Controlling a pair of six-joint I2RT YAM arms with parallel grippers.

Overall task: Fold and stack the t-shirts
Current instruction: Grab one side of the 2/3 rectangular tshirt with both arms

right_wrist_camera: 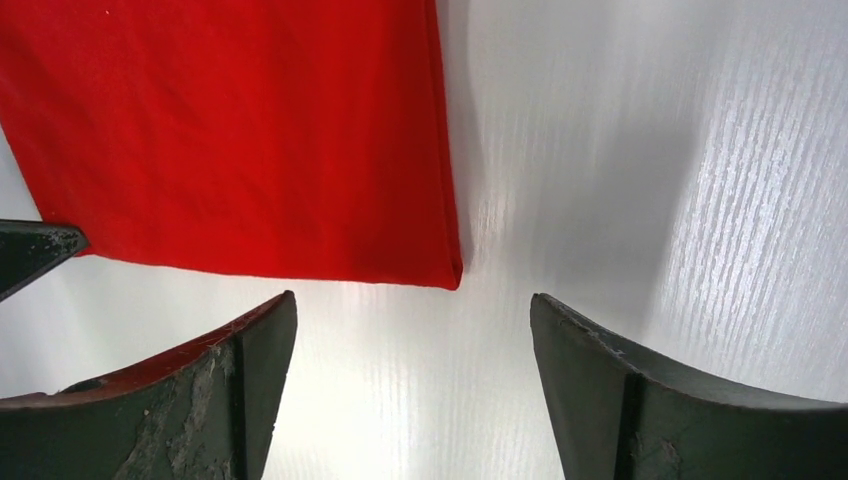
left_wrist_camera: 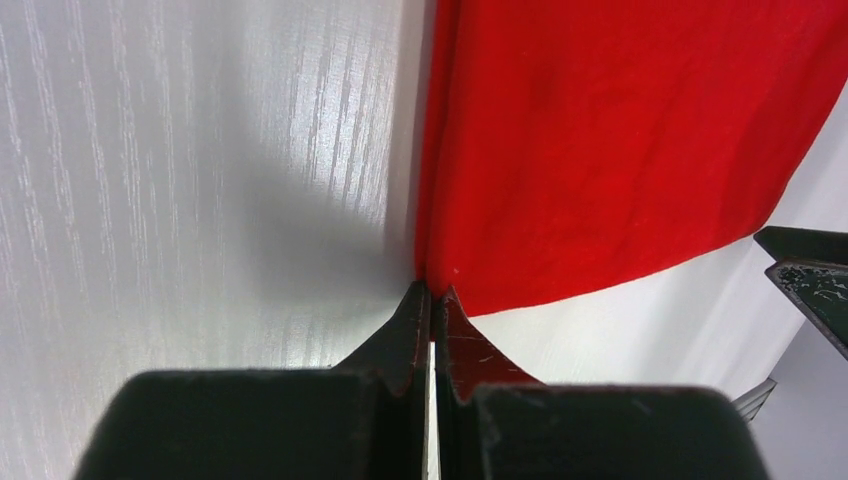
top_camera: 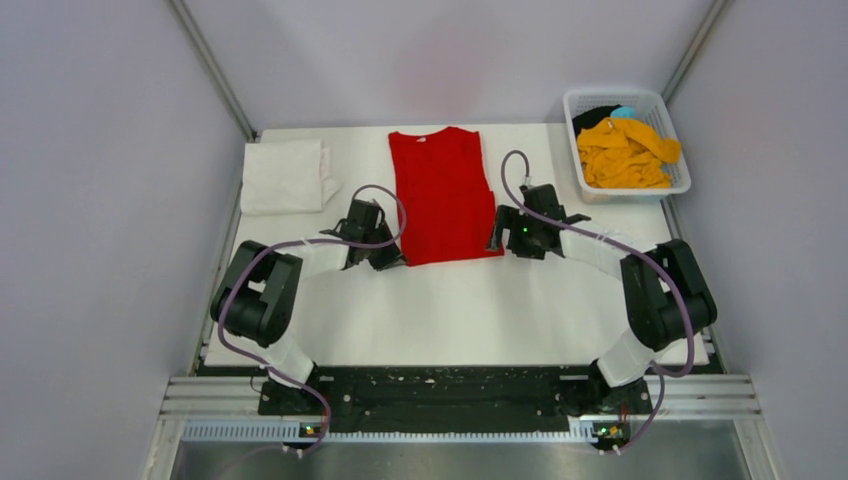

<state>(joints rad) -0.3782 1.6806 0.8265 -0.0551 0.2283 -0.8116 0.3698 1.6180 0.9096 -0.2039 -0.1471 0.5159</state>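
Centrally, red t-shirt (top_camera: 443, 195) on white table (top_camera: 450, 310), pale walls (top_camera: 90, 150).

Red t-shirt (top_camera: 443, 190) lies flat, sides folded in.

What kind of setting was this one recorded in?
Probably a lab test cell: a white table boxed in by plain panels, a metal mounting rail at its near edge, t-shirts staged in a basket.
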